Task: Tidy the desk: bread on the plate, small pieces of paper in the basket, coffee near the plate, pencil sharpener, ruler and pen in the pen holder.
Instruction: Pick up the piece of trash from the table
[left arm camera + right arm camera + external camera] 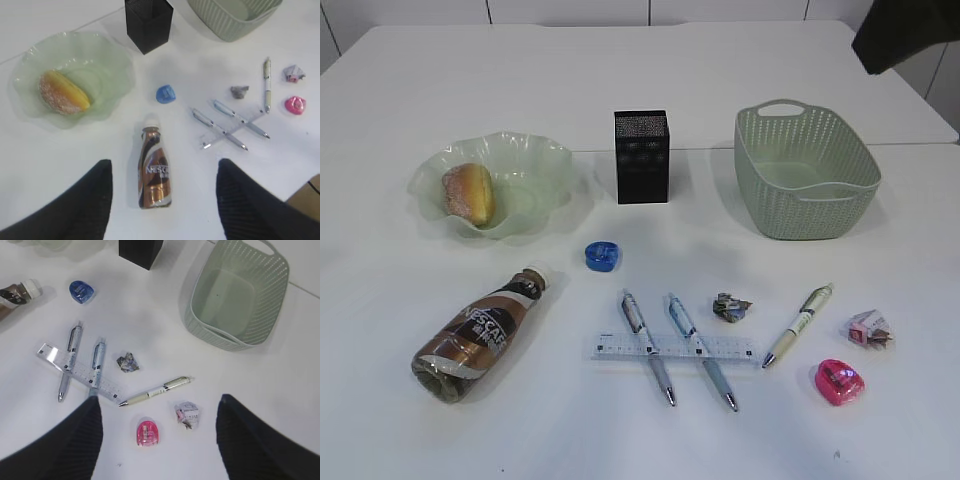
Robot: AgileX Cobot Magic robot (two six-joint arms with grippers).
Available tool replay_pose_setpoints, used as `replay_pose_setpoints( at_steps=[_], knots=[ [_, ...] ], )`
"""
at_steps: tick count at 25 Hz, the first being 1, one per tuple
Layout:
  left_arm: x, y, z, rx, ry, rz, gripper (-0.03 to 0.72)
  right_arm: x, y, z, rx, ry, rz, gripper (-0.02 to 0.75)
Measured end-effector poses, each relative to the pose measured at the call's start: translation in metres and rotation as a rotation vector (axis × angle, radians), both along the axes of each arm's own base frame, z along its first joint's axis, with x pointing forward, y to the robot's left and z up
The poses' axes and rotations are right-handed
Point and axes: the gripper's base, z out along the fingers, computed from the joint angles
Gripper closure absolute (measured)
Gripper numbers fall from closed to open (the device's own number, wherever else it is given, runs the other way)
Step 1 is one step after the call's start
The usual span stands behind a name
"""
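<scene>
The bread [469,194] lies in the plate [535,160] at upper left of the exterior view. The coffee [480,334] lies on its side at lower left, below the plate. The holder [641,156] stands at top centre, the basket [805,172] at upper right. Two pens [648,345] cross the ruler [675,348] at bottom centre; a third pen [799,324] lies right of them. Blue sharpener [602,256], pink sharpener [840,381] and two paper scraps [731,307] lie loose. The left gripper [165,200] is spread above the coffee; the right gripper [159,440] is spread above the pink sharpener, holding nothing.
</scene>
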Motion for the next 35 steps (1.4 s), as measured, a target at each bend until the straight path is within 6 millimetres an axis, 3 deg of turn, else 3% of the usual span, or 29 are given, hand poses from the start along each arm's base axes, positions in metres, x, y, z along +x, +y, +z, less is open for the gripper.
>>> replay_pose_setpoints(
  at_steps=[4, 8, 10, 11, 14, 21, 27, 35],
  knots=[
    [-0.016, 0.002, -0.022, -0.003, 0.072, -0.007, 0.232, -0.001, 0.0, -0.003, 0.012, 0.01, -0.022, 0.184],
    [-0.033, 0.005, -0.045, 0.008, 0.135, -0.007, 0.232, -0.008, -0.006, -0.029, -0.032, 0.082, -0.045, 0.184],
    [-0.043, 0.007, -0.052, 0.008, 0.147, -0.008, 0.232, -0.009, -0.006, -0.031, -0.034, 0.086, -0.046, 0.184],
    [-0.048, 0.008, -0.055, 0.009, 0.152, -0.008, 0.233, -0.016, -0.015, -0.055, -0.101, 0.138, -0.077, 0.184],
    [-0.063, 0.011, -0.063, 0.01, 0.161, -0.008, 0.233, -0.024, -0.022, -0.08, -0.137, 0.205, -0.116, 0.185],
    [-0.096, 0.017, -0.082, 0.004, 0.172, -0.01, 0.234, -0.04, -0.027, -0.111, -0.122, 0.309, -0.169, 0.185],
    [-0.11, 0.02, -0.098, 0.001, 0.175, -0.003, 0.234, -0.03, -0.04, -0.119, -0.089, 0.36, -0.247, 0.185],
    [-0.11, 0.021, -0.099, -0.007, 0.152, 0.007, 0.235, -0.006, -0.07, -0.133, -0.051, 0.398, -0.36, 0.185]
  ],
)
